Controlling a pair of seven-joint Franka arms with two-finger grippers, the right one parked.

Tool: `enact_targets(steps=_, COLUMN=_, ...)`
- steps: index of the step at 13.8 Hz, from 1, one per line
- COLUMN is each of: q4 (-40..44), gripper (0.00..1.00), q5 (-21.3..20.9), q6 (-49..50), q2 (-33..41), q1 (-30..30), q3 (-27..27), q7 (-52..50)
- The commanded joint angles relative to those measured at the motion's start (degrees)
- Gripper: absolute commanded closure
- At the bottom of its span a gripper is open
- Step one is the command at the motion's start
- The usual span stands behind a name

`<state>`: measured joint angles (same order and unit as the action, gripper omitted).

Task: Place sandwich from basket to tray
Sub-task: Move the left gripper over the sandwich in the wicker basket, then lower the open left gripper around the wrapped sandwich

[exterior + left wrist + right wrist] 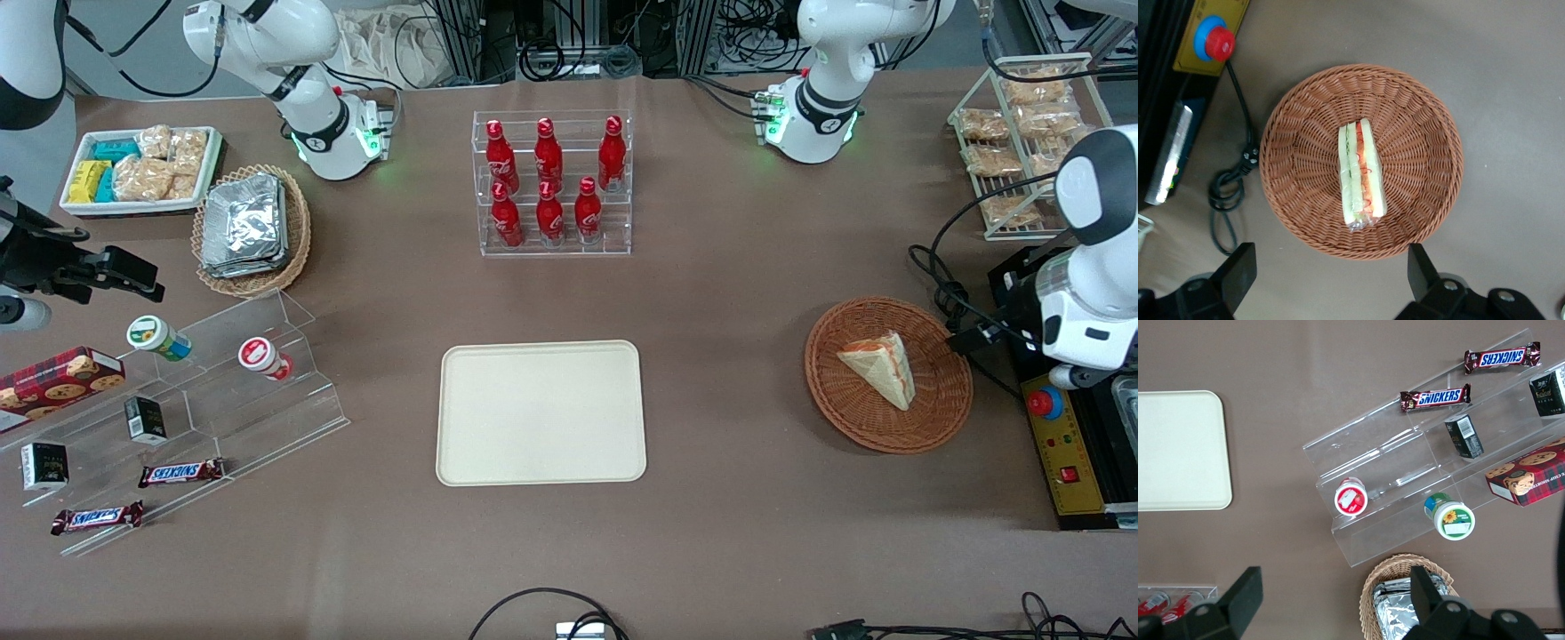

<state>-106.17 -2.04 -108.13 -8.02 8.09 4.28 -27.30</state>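
The sandwich (880,366) (1361,175), a wrapped white-bread wedge with orange-red and green filling, lies in the middle of the round reddish-brown wicker basket (853,418) (1291,133). The basket stands toward the working arm's end of the table. My left gripper (1330,277) hovers high, over the basket. It is open, and nothing is between its fingers (1238,273). The cream-beige tray (540,413) (1178,453) lies flat and bare at the middle of the table, well apart from the basket.
A yellow control box with a red button (1062,444) (1211,40) and a black cable (1228,193) lie beside the basket. A rack of red bottles (551,182) stands farther from the camera than the tray. An acrylic snack stand (178,400) and a foil-packet basket (252,229) stand toward the parked arm's end.
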Motion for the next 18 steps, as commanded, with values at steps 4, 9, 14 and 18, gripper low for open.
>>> enact_targets(steps=4, q4=-15.4, gripper=0.00, q5=0.8, q6=-16.8, q2=2.9, q1=-0.1, q3=0.2, q7=-9.0)
enact_targets(steps=9, q4=-20.2, gripper=0.00, q5=0.7, q6=-26.0, q2=0.6, q1=-0.7, q3=0.5, q7=-13.5)
enact_targets(steps=14, q4=-21.5, gripper=0.00, q5=0.7, q6=-31.3, q2=-2.1, q1=-0.8, q3=0.5, q7=-14.5)
enact_targets(steps=18, q4=-22.0, gripper=0.00, q5=0.7, q6=-34.6, q2=-4.6, q1=-0.8, q3=0.5, q7=-15.6)
